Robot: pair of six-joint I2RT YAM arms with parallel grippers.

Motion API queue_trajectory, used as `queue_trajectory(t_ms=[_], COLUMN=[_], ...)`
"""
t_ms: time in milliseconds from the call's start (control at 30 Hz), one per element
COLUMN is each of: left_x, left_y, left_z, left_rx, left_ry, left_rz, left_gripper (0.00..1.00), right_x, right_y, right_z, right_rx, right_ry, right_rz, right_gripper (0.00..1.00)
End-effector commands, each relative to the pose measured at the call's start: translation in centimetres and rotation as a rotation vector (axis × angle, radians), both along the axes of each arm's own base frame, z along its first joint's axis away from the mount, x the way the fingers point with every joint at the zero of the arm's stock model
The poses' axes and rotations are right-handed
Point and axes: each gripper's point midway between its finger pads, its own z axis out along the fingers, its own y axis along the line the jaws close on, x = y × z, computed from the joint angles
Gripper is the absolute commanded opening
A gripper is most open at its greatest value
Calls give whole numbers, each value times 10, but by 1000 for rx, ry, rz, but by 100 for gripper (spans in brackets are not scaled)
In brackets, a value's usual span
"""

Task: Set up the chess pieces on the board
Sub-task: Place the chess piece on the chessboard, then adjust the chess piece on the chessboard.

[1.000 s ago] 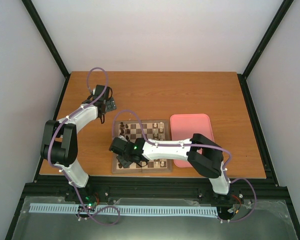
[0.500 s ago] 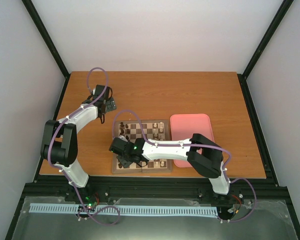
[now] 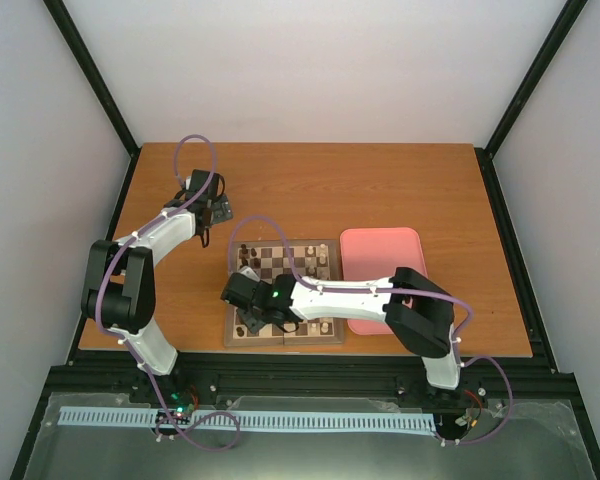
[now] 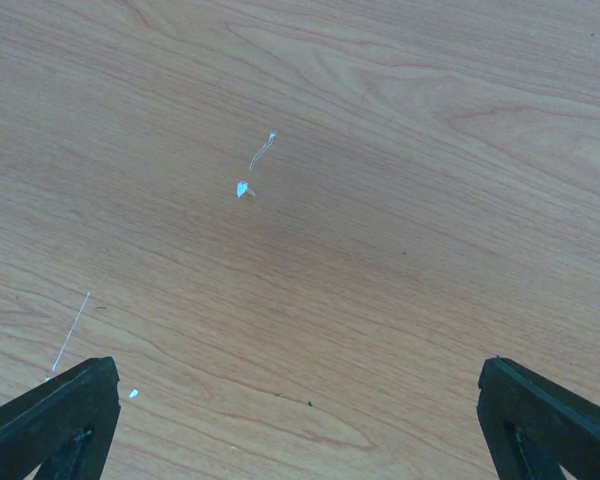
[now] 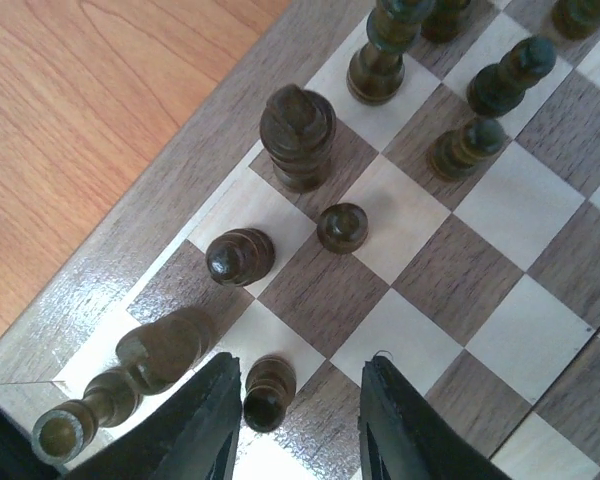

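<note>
My right gripper [image 5: 300, 378] [image 3: 248, 322] hangs low over the near left corner of the board [image 5: 450, 270] [image 3: 280, 243], jaws open. A dark pawn [image 5: 268, 392] stands on the board between the fingers, close to the left finger [image 5: 205, 420], free of the right one. More dark chess pieces stand around it: a pawn [image 5: 239, 256], a pawn [image 5: 342, 227], a tall piece [image 5: 297, 135] and a big piece [image 5: 130, 385] at the corner. Off the board to the far left, my left gripper [image 4: 298, 368] [image 3: 218, 212] is open over bare wood.
A pink tray [image 3: 380, 260] lies against the board's right side. Further dark pieces [image 5: 505, 75] stand in rows toward the board's far side. Bare table [image 5: 90, 120] borders the board on the left. White scratch marks [image 4: 250, 175] show under the left gripper.
The right gripper's jaws have opened and let go of the dark pawn, which now stands on the board. The right arm shifted slightly. The left arm has not moved.
</note>
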Motion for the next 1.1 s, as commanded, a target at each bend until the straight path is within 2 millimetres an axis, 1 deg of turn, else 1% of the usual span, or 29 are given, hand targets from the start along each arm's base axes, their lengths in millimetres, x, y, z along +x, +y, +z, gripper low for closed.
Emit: queue_trajectory(t_ms=[0, 167, 233, 300, 400, 700, 967, 1067], left_x=[9, 10, 10, 10, 10, 11, 12, 12], left_y=[-5, -5, -5, -5, -6, -5, -5, -4], left_z=[14, 14, 13, 13, 13, 12, 11, 10], left_rx=[6, 5, 5, 5, 5, 12, 13, 14], left_ry=[-30, -29, -27, -28, -26, -25, -21, -19], left_rz=[-11, -11, -11, -12, -12, -8, -9, -8], left_gripper=[100, 100, 100, 100, 100, 100, 100, 100], right_x=[2, 5, 10, 16, 24, 40, 41, 43], right_y=[-2, -3, -7, -11, -15, -12, 0, 2], right_z=[22, 31, 36, 36, 31, 22, 14, 11], right_rx=[34, 42, 37, 28, 15, 11, 14, 8], right_ry=[-46, -68, -93, -102, -92, -77, -45, -43], right_rz=[-6, -9, -30, -44, -59, -52, -15, -16], right_gripper=[35, 36, 38, 38, 38, 38, 38, 38])
